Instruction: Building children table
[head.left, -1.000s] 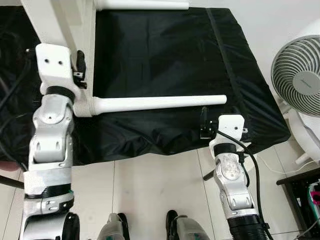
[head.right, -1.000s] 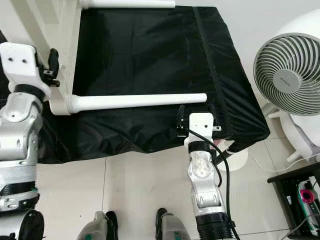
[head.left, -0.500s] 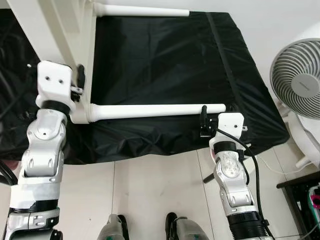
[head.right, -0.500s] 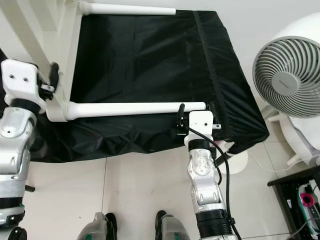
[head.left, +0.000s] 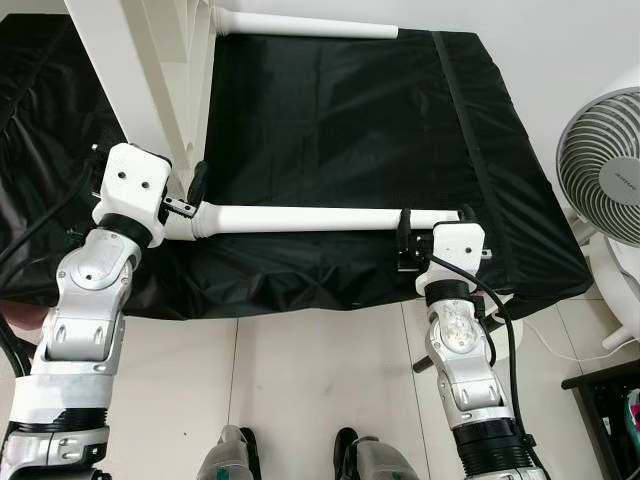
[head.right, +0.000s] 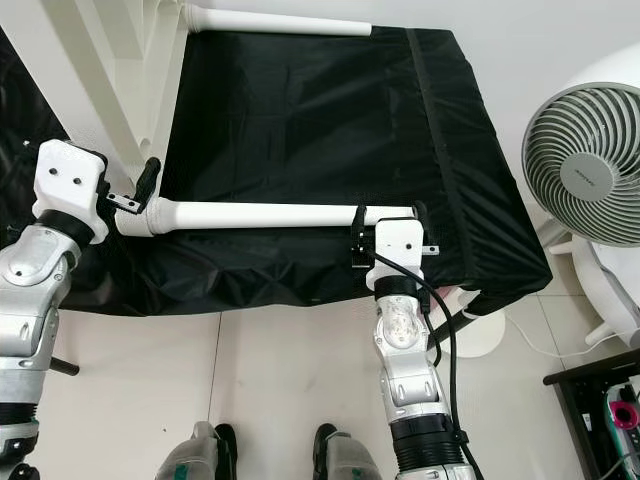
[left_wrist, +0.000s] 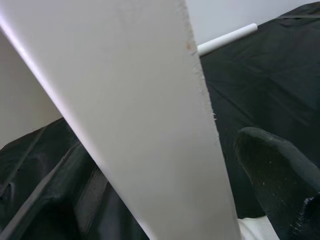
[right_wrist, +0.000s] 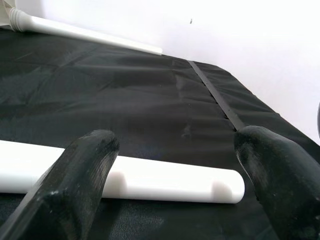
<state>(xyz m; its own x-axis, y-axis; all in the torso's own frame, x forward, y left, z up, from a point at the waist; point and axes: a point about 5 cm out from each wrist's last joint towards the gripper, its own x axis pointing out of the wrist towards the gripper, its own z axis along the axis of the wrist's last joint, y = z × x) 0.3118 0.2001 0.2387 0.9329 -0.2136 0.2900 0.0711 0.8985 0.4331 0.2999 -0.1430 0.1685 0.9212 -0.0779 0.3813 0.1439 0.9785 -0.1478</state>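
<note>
The children's table is partly built and lies on its side on a desk covered with a black cloth (head.left: 330, 110): its white tabletop (head.left: 150, 70) stands on edge along the desk's left side, and two white legs run out from it toward the right, a far leg (head.left: 305, 25) along the back edge and a near leg (head.left: 310, 218) along the front edge. The near leg's long axis lies crosswise in front of the robot, parallel to that front edge, from the tabletop on the left to its free end near the front right corner. The left gripper (head.left: 185, 190) sits at the joint where this leg meets the tabletop; the left wrist view shows the white panel's edge close beside one black finger, but I cannot tell whether the fingers are clamped on anything. The right gripper (head.left: 432, 222) is at the leg's free end, fingers (right_wrist: 85, 165) spread apart, with the leg's rounded tip lying between them and not pinched. Judging by this, the right arm is nearer the free end, the left nearer the joint.
</note>
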